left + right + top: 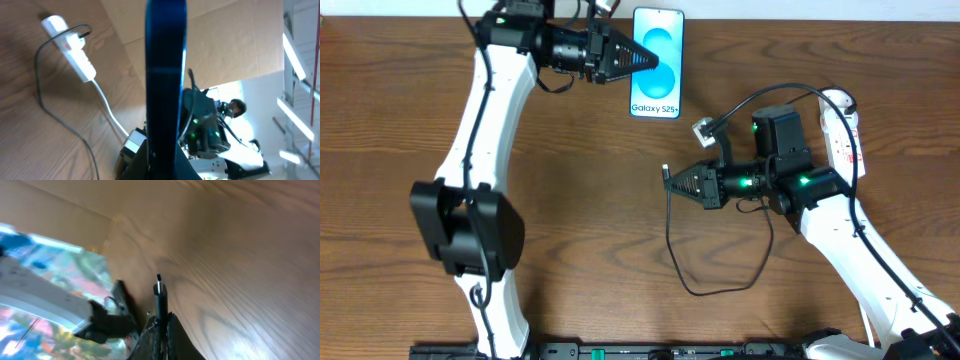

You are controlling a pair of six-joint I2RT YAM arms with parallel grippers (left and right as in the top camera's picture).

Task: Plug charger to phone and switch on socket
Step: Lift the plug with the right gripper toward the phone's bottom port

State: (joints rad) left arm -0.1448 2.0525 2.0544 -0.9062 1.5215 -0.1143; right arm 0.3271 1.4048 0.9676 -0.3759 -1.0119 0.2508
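Charger [668,230] cable is thin, limp and light; right gripper [670,180] pinches it just behind the stiff connector tip [160,292], mid-table; slack loops toward the socket [843,125]. Phone [660,75] we judge rigid, slick, breakable; left gripper [648,58] is clamped on its side edge, at the table's [580,200] far edge; sensible holds.

Dark wood-grain table [380,130], tan board wall [235,45] behind (bright ceiling strip lights [295,55] beyond).
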